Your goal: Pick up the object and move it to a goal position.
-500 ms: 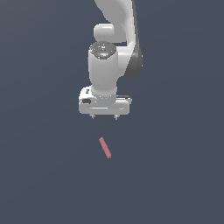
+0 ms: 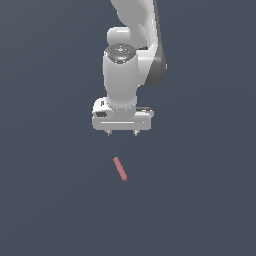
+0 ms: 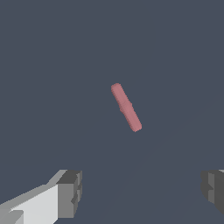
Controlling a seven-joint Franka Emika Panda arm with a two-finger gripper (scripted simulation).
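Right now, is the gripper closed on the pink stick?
No; the gripper hangs open above the pink stick, which lies apart from it on the surface.

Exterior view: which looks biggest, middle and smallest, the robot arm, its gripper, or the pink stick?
1. Robot arm, biggest.
2. Gripper, the wide white part with two small fingertips.
3. Pink stick, smallest, shorter than the gripper is wide.
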